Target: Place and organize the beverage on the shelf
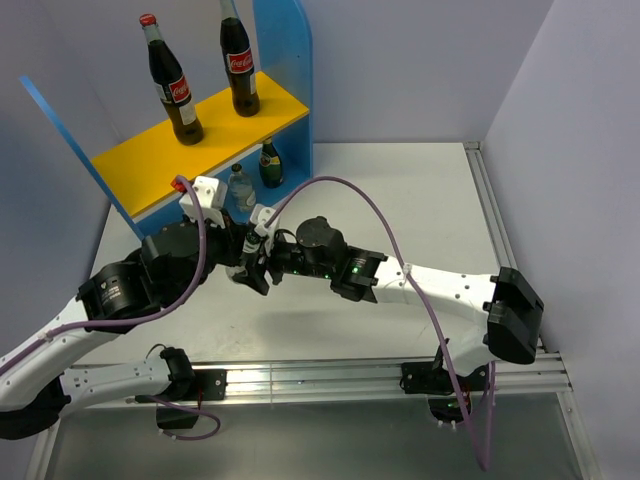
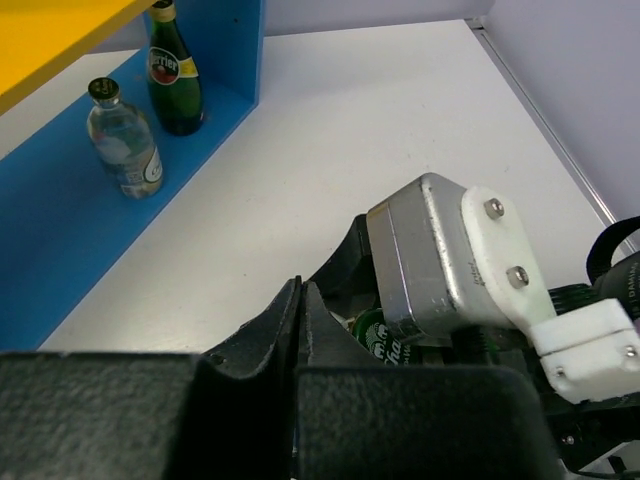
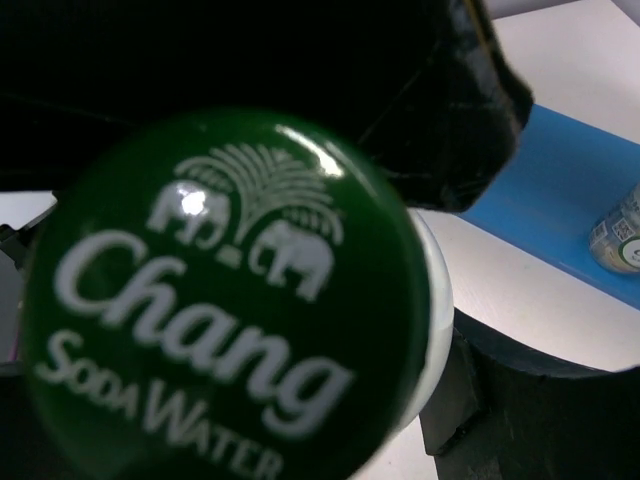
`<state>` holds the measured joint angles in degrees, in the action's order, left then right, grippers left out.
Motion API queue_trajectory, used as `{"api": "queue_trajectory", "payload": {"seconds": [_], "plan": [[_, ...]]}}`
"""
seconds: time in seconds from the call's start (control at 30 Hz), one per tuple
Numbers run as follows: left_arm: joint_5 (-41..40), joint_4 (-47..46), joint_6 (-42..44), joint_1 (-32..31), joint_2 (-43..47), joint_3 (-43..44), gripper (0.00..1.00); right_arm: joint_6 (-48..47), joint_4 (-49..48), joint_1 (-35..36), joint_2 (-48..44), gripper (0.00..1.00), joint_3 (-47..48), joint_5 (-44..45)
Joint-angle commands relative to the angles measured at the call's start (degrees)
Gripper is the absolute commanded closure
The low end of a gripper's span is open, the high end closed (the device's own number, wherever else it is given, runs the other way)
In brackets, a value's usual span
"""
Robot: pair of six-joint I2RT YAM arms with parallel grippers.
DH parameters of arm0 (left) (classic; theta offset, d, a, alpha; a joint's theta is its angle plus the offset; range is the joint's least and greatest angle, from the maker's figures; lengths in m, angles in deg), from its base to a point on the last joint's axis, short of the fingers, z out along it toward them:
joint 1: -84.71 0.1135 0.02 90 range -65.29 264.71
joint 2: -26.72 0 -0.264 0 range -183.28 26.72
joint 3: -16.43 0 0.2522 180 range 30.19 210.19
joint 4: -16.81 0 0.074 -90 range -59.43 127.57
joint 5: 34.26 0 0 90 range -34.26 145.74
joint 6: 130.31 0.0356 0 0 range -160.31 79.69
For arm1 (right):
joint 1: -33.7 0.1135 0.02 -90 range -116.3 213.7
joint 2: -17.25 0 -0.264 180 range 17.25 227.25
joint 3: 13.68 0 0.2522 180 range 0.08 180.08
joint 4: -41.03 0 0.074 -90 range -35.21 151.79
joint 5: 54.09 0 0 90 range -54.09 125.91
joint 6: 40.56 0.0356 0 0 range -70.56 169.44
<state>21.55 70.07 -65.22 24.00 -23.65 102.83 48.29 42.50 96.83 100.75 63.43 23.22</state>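
Note:
Two tall cola bottles [image 1: 172, 80] [image 1: 238, 60] with red labels stand on the yellow top board of the shelf [image 1: 150, 160]. Below it, on the blue floor, stand a small clear bottle [image 2: 125, 140] and a dark green bottle [image 2: 173, 75]. In front of the shelf my right gripper [image 1: 255, 265] is shut on a small bottle whose green "Chang Soda Water" cap [image 3: 225, 300] fills the right wrist view; one dark finger [image 3: 500, 400] shows beside it. My left gripper [image 2: 302, 290] is shut, fingers pressed together with nothing between them, close beside that cap [image 2: 375, 335].
The shelf's blue side panel [image 1: 290, 70] rises at the right of the top board, and its blue floor [image 2: 60, 230] runs out toward the grippers. White tabletop [image 1: 420, 200] lies to the right, bounded by a metal rail [image 1: 490, 210] and grey walls.

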Motion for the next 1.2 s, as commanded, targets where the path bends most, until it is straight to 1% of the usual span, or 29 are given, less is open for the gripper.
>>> {"api": "queue_trajectory", "payload": {"seconds": [0.0,0.03,0.07,0.13,0.17,0.2,0.27,0.3,0.33,0.37,0.4,0.47,0.53,0.57,0.6,0.63,0.67,0.73,0.8,0.83,0.9,0.93,1.0,1.17], "plan": [[2.7,-3.9,0.7,-0.1,0.7,-0.4,0.94,0.4,-10.8,0.3,-1.3,1.00,5.7,0.6],[0.6,-2.6,0.0,-0.1,0.6,-0.2,0.93,0.4,-10.7,0.2,-1.2,1.00,5.6,0.8],[-4.0,-1.5,-0.7,-0.1,0.5,0.2,0.90,0.4,-10.8,0.2,-1.2,1.00,5.6,1.3],[-9.5,0.8,-3.2,-0.1,0.2,0.7,0.85,0.6,-10.4,0.1,-0.7,1.00,5.9,1.9],[-12.2,4.0,-4.3,0.1,0.0,1.3,0.83,0.7,-10.1,0.1,-0.4,1.00,6.0,2.5],[-18.0,5.7,-5.7,0.2,-0.3,1.5,0.78,1.1,-9.8,-0.1,0.1,1.00,6.3,3.6],[-22.9,9.0,-9.4,1.8,-0.5,1.7,0.66,1.1,-9.4,-0.6,1.7,1.00,7.0,5.2],[-26.2,11.4,-10.4,2.6,0.2,1.5,0.58,3.6,-9.4,-0.9,2.4,1.00,7.2,6.3],[-27.8,12.1,-11.8,3.7,0.7,1.3,0.53,4.2,-9.7,-1.3,3.7,1.00,7.2,6.6],[-29.1,12.3,-11.9,6.1,1.6,0.1,0.48,4.8,-10.8,-1.9,4.5,1.00,7.3,7.0],[-29.9,9.9,-11.3,7.5,3.9,-0.9,0.35,5.4,-11.5,-2.0,5.2,1.00,7.2,7.4],[-30.4,5.9,-7.5,11.5,6.3,-4.3,0.22,5.3,-13.1,-2.1,7.5,1.00,7.7,9.3],[-29.4,1.4,-5.3,13.5,8.7,-5.9,0.18,4.7,-13.7,-2.1,10.5,1.00,8.9,11.7],[-28.7,0.4,-5.0,14.9,9.1,-7.2,0.14,4.6,-15.5,-2.1,11.6,1.00,9.2,12.5],[-28.3,-0.2,-4.9,15.4,9.4,-7.5,0.05,4.2,-16.7,-2.1,12.6,1.00,9.3,12.6],[-27.9,-1.0,-4.6,16.1,9.4,-7.9,0.03,4.0,-18.0,-2.2,14.9,1.00,9.8,14.3],[-26.6,-1.5,-4.3,17.6,9.4,-8.5,0.03,3.2,-20.6,-2.3,16.2,1.00,10.0,15.4],[-25.5,-3.4,-2.8,19.1,9.9,-9.3,0.02,2.4,-24.3,-2.7,20.4,1.00,11.3,15.9],[-23.6,-4.3,-2.2,20.9,10.8,-10.4,0.02,1.8,-26.1,-2.8,23.2,1.00,12.9,16.0],[-23.2,-4.8,-1.6,21.3,11.2,-10.8,0.02,1.8,-26.8,-3.2,26.1,1.00,15.0,15.8],[-22.0,-6.2,-0.9,22.1,12.1,-12.0,0.02,1.8,-26.8,-3.5,28.8,1.00,17.7,15.2],[-21.7,-6.5,-0.8,22.5,12.1,-12.2,0.02,1.8,-25.9,-3.5,31.3,1.00,20.5,15.0],[-21.3,-6.9,-0.4,23.0,12.5,-12.7,0.02,-0.6,-24.3,-3.8,34.9,1.00,25.2,14.6],[-19.5,-7.9,0.7,24.0,12.7,-13.5,0.02,-0.5,-20.8,-5.5,40.4,1.00,32.4,11.5]]}}
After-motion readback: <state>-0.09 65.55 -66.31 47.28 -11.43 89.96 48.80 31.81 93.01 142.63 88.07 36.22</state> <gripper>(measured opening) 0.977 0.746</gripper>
